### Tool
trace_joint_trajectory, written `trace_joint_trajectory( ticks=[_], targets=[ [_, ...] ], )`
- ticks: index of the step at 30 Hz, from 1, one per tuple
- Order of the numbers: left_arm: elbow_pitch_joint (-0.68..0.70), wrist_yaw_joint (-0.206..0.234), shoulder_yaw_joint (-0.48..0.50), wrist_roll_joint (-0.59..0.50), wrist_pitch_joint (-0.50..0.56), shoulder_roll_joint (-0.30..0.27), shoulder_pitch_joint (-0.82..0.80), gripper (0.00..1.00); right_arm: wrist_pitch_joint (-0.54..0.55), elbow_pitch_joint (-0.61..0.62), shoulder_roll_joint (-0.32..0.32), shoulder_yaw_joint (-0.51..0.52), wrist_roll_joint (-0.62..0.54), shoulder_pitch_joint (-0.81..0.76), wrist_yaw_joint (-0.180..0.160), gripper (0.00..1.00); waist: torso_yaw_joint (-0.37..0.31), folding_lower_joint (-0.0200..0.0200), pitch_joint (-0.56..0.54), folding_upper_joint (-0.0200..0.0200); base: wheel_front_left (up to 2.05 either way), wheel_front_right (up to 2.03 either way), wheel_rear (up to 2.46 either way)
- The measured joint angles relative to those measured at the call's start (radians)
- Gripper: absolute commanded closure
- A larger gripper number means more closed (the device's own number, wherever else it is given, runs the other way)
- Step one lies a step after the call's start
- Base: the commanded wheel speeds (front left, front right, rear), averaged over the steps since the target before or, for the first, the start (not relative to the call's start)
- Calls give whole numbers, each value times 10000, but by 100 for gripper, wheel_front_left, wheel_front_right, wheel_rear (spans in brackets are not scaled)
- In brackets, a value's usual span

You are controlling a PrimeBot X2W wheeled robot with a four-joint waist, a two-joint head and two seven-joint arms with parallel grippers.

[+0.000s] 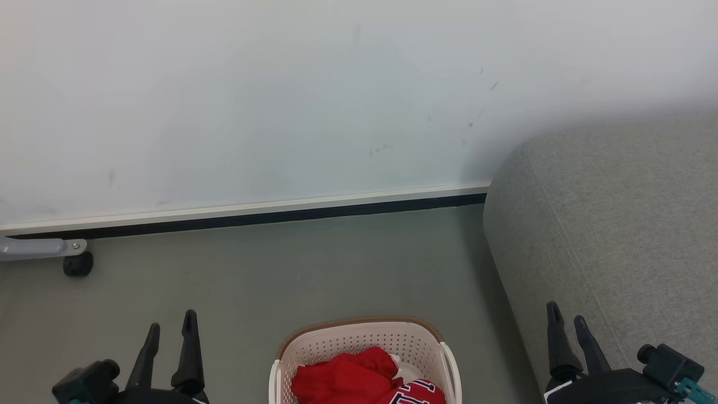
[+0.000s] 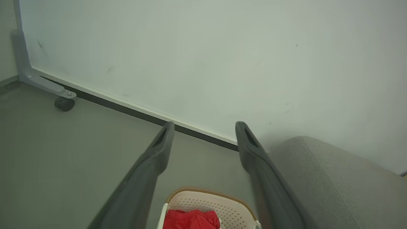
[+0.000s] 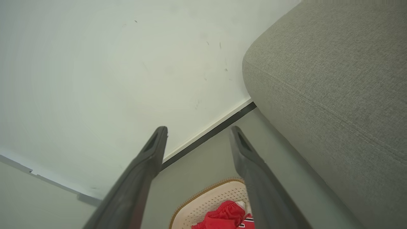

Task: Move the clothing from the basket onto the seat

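Note:
The cream basket (image 1: 359,339) with a brown rim stands on the floor at the bottom centre of the head view. Red clothing (image 1: 345,379) lies bunched inside it, with a lettered jersey (image 1: 418,393) at its right. The grey seat (image 1: 617,224) fills the right side. My left gripper (image 1: 171,328) is open, low to the left of the basket, holding nothing. My right gripper (image 1: 566,314) is open in front of the seat's edge, right of the basket. In the left wrist view the basket (image 2: 206,198) and clothing (image 2: 190,219) show below the open left gripper (image 2: 205,127). The right wrist view shows the basket (image 3: 210,198), clothing (image 3: 224,216), seat (image 3: 334,79) and the open right gripper (image 3: 198,130).
A pale wall (image 1: 280,101) with a white and black skirting (image 1: 252,216) runs behind the grey floor (image 1: 280,269). A grey metal leg with a black castor (image 1: 77,264) stands at the left by the wall.

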State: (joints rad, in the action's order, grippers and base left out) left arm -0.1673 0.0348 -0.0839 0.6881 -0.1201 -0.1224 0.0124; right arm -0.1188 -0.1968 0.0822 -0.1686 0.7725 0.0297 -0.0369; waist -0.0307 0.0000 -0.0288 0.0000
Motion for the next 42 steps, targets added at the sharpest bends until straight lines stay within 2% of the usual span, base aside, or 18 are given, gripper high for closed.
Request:
trace_joint_trajectory(
  ticks=[26,34,42],
  targets=[
    [174,623,-25,-3421,-945,-98,582,0,-953,207,157,-926,-3404,-210,-614,0,-156,0,-81,0,0,0,0],
    [182,667,-36,-4364,-1233,-109,595,0,-1223,255,194,-1189,-4349,-221,-788,0,-230,0,-94,0,0,0,0],
    [127,698,-21,-4591,-1300,-48,783,0,-1306,276,203,-1290,-4696,-221,-865,0,-263,0,-109,0,0,0,0]
  ],
)
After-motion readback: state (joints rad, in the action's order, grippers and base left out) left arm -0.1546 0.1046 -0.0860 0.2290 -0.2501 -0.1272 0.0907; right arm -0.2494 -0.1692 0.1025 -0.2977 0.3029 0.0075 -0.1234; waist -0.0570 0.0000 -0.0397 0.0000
